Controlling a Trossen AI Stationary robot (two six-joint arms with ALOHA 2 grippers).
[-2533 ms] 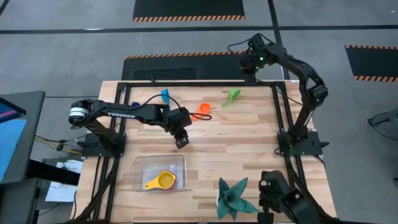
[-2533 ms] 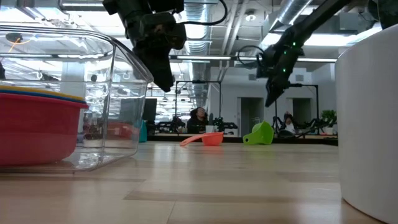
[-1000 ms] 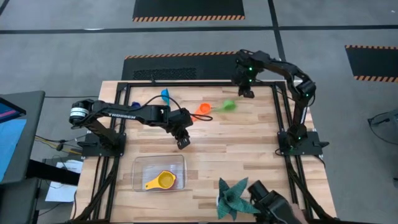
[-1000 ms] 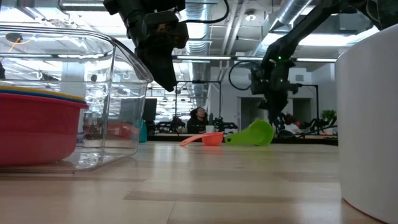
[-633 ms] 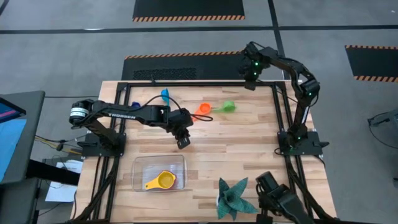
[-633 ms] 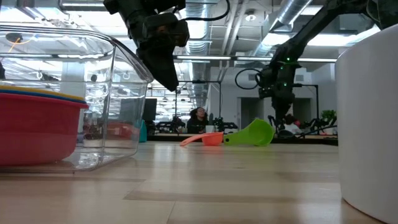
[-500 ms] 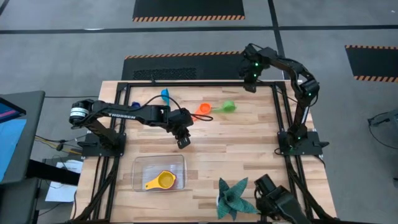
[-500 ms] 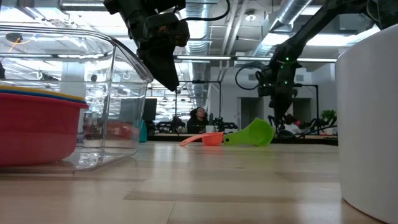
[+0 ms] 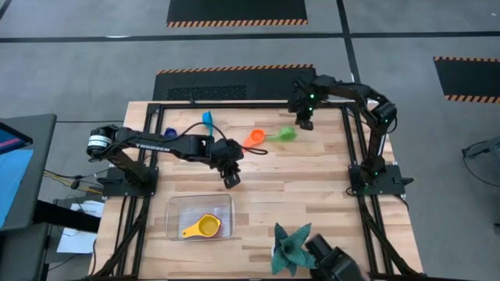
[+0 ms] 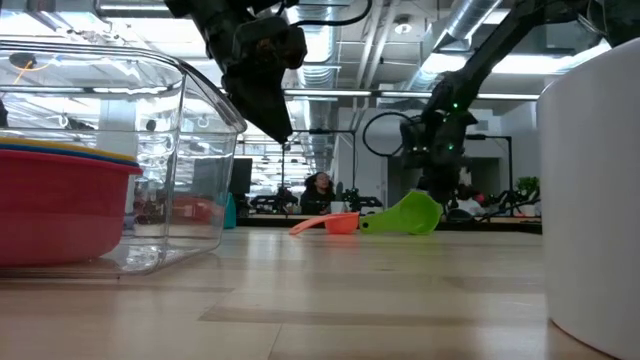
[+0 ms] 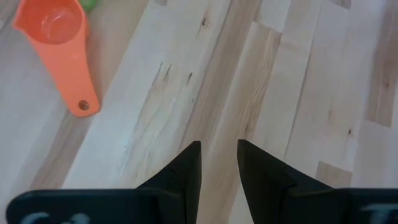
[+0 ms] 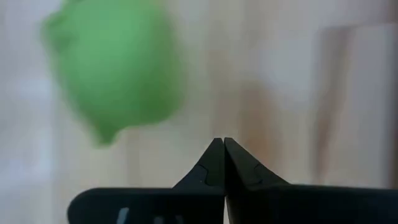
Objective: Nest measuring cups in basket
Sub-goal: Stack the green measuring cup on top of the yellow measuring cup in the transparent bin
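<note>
The green cup lies on its side on the far part of the table, with the orange cup just to its left. My right gripper is shut and hangs close above the green cup's right side. My left gripper is open by a narrow gap over bare wood mid-table, near the orange cup. The clear basket near the front edge holds a yellow cup nested in a red one. A light blue cup and a dark blue cup lie far left.
A dark green star-shaped plant stands in a white pot at the table's near right. A dark thing shows beyond the near edge. Black frame rails run along the table's left, right and far sides. Bare wood lies between the basket and the cups.
My right gripper drew back from the green cup toward the far right corner, then came back left and down to just beside the cup. The green cup, blurred a second ago, now lies still on its side. My left arm has kept still.
</note>
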